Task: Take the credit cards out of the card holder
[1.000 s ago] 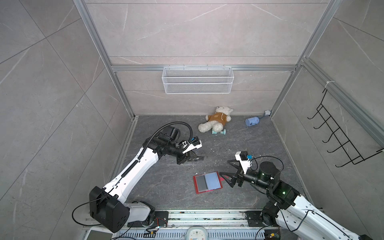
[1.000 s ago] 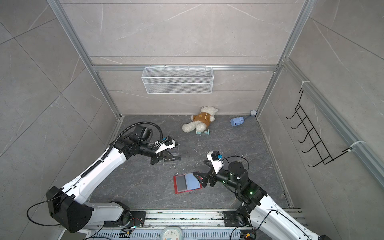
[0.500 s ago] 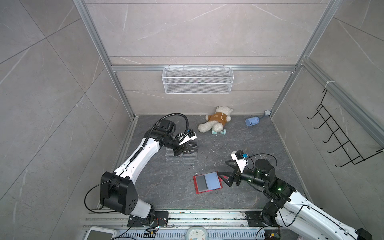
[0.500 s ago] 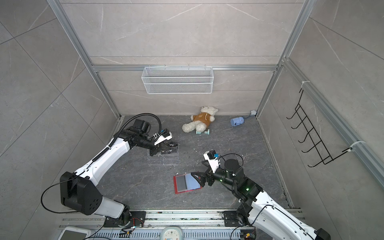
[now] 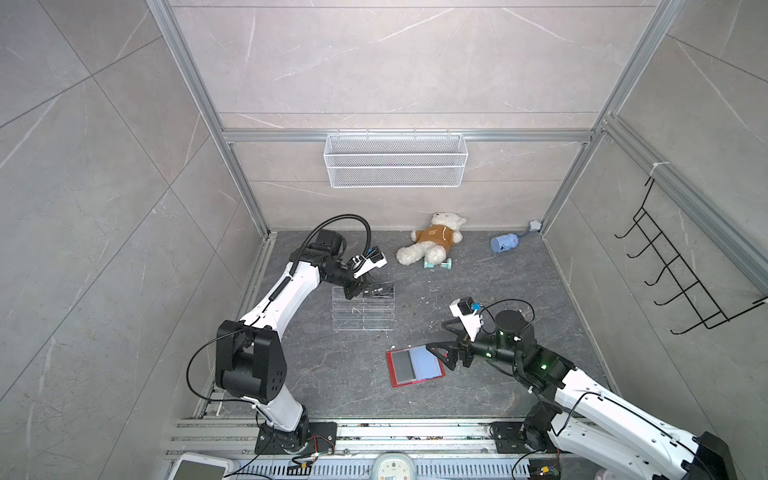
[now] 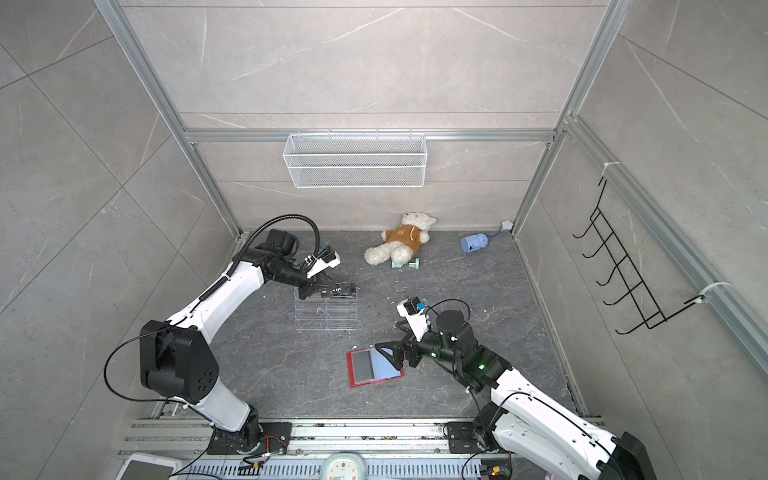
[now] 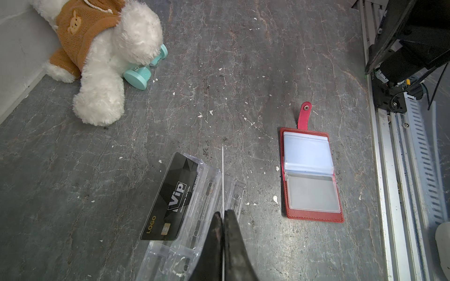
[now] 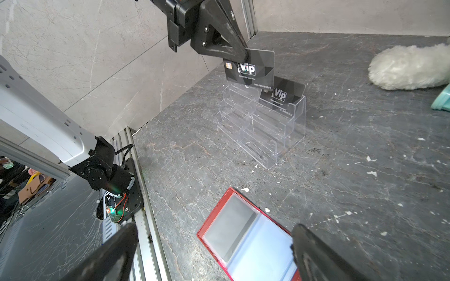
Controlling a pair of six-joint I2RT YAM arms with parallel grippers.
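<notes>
In both top views, the left gripper point(image 5: 360, 291) was clamped shut on a black Vip card point(image 5: 380, 289). It held the card upright just above the rearmost, highest tier of the clear acrylic tiered rack point(image 5: 363, 318). The right wrist view showed a second Vip card point(image 8: 282, 96) already standing in that tier, in the compartment beside the one under the held card.

Judging from this, one card was filed and this one was on its way into its slot. The next move would call for lowering its bottom edge squarely into the narrow slot, then letting go. The neighbouring card and the thin clear walls sat close, and the light rack might shift if bumped.

Further right, by the back wall, lay a white teddy bear point(image 5: 432, 245) in a brown jumper, touching a teal dumbbell point(image 5: 438, 264). Nearer the front, the red card holder point(image 5: 409, 365) lay open and flat on the dark stone floor point(image 5: 332, 374), well apart from the rack. Its clear sleeves looked grey and pale blue, and it could not be told whether a card remained inside.

In the right wrist view, the right gripper point(image 8: 214, 230) had its jaws spread wide and empty over the holder's sleeves, and contact could not be told. A pale blue container point(image 5: 504, 244) lay beyond, clear of the work.
</notes>
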